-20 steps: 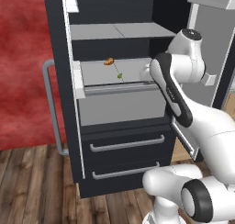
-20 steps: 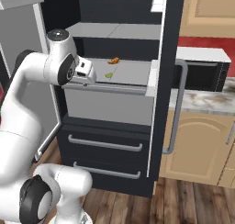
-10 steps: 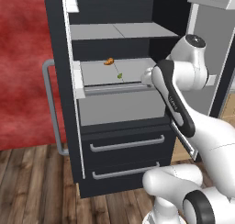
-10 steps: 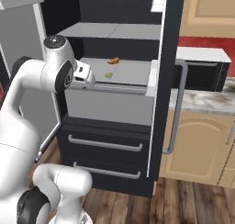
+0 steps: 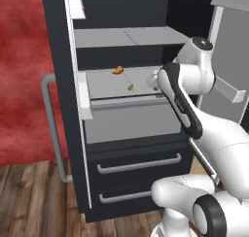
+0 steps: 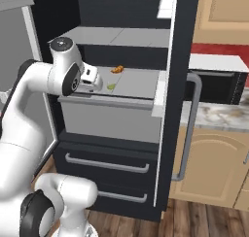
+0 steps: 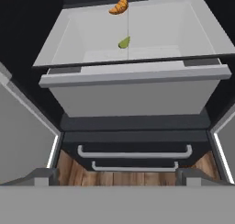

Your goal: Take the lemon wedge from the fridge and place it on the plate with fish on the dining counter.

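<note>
Your fingers [image 6: 97,80] sit at the open front of the fridge [image 5: 63,134], level with the middle shelf [image 5: 141,80]; they are spread open, since the hand view shows their tips far apart. Nothing can be seen between them.

Just ahead of the hand, the lemon wedge [image 7: 124,43] lies on that pale grey shelf, near its middle and a little toward the front lip. In the right base view the lemon wedge [image 6: 111,86] is just beside the hand, apart from it; from the left it shows at [image 5: 130,87].

Further back on the same shelf, you see a small orange curved item [image 7: 119,7], well behind the wedge and slightly to its left in the hand view.

Below the shelf is a closed grey bin front [image 7: 133,97], then two dark drawers [image 5: 138,165] with grey bar handles. Both fridge doors stand open, one door [image 6: 182,85] edge-on with its long grey handle [image 6: 189,129]. Beyond it, a marbled counter [image 6: 216,117] tops tan cabinets.
</note>
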